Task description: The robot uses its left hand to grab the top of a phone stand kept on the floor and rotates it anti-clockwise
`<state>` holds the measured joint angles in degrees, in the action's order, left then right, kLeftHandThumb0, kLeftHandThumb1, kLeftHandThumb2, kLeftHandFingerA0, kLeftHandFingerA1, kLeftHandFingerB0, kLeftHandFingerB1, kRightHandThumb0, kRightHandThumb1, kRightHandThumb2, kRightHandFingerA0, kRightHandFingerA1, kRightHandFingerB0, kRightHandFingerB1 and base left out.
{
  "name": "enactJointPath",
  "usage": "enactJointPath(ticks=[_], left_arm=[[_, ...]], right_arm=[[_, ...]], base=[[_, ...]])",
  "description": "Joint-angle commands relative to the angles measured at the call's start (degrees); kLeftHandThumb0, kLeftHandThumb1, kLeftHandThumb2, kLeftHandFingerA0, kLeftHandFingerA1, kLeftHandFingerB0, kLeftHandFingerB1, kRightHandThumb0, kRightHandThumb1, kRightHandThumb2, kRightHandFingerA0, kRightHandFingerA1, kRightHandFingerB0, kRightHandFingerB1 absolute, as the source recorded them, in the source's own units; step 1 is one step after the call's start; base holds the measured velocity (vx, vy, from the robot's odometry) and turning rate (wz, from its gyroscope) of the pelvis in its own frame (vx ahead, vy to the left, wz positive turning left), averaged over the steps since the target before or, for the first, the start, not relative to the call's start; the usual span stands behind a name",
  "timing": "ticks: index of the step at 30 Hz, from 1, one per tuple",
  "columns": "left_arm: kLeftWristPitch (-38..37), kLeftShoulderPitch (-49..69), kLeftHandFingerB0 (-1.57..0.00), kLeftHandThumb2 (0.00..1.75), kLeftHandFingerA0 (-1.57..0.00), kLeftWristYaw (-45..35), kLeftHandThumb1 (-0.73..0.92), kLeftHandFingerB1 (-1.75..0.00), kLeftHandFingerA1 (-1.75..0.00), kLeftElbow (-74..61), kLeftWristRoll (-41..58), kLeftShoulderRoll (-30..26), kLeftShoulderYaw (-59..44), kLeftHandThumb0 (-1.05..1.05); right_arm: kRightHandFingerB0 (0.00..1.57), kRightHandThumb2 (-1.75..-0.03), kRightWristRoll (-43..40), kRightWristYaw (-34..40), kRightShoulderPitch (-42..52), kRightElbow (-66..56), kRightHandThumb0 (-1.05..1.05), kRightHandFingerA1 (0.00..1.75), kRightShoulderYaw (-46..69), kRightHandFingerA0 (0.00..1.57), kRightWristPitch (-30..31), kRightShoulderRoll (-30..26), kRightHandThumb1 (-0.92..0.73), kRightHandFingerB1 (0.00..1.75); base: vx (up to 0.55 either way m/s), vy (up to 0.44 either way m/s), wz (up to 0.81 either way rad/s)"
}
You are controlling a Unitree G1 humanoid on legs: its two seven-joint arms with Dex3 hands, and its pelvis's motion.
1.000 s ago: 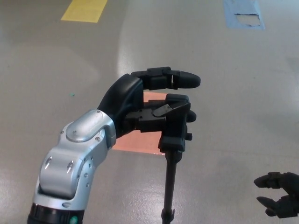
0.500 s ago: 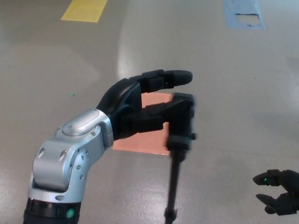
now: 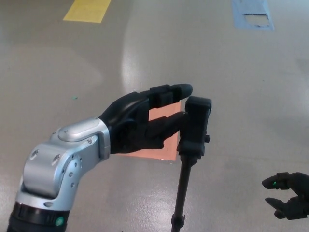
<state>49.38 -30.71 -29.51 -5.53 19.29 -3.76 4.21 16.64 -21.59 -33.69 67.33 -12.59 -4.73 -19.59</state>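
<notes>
The black phone stand [image 3: 195, 126] rises on a thin pole [image 3: 182, 193] from the floor, its clamp head upright and seen narrow-side on. My left hand [image 3: 140, 121] is just left of the head, open, with its fingers stretched toward it. The upper finger [image 3: 174, 90] ends short of the clamp. The lower fingers [image 3: 166, 124] reach the clamp's left side, and whether they touch it is unclear. My right hand [image 3: 289, 195] hangs low at the bottom right, open and holding nothing, well away from the stand.
A salmon square mat [image 3: 161, 145] lies on the grey floor behind the stand, partly hidden by my left hand. A yellow floor marking [image 3: 87, 9] is at the top left and a blue patch [image 3: 252, 14] at the top right.
My left hand has opened beside the stand's top, fingers straightened. The clamp head has turned. The right hand has barely moved.
</notes>
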Motion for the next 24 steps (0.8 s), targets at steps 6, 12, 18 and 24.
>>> enactJointPath(ticks=[6,12,18,24], left_arm=[[-5.6,0.5,0.0,0.85,0.0,-4.8,0.51,-0.09,-0.1,2.1,1.1,-3.0,0.9,-0.78],[-9.9,1.8,0.0,0.59,0.0,-5.8,0.63,-0.06,-0.1,5.8,0.7,-4.8,-1.4,-0.7],[-15.3,1.6,0.0,0.86,0.0,-4.7,0.51,-0.1,-0.1,17.4,-0.6,-8.5,-7.3,-0.78],[-22.4,1.0,0.0,0.77,0.0,-3.9,0.49,-0.04,0.0,29.0,-3.9,-12.5,-9.1,-0.79]], right_arm=[[0.2,-0.63,0.3,-0.2,-0.7,0.5,-0.51,0.4,0.2,0.58,0.9,-0.8,-0.8,0.29],[0.19,-0.64,0.6,-0.5,-0.9,0.3,-0.55,0.4,-0.1,0.57,1.7,-1.0,-0.78,0.29],[0.19,-0.65,0.7,-0.2,-0.7,0.4,-0.53,0.41,-0.1,0.58,0.9,-0.9,-0.8,0.29],[0.21,-0.63,1.0,0.1,-0.5,0.5,-0.53,0.4,-0.2,0.58,0.8,-0.7,-0.8,0.29]], base=[[0.0,0.0,0.0],[0.0,0.0,0.0],[0.0,0.0,0.0],[0.0,0.0,0.0]])
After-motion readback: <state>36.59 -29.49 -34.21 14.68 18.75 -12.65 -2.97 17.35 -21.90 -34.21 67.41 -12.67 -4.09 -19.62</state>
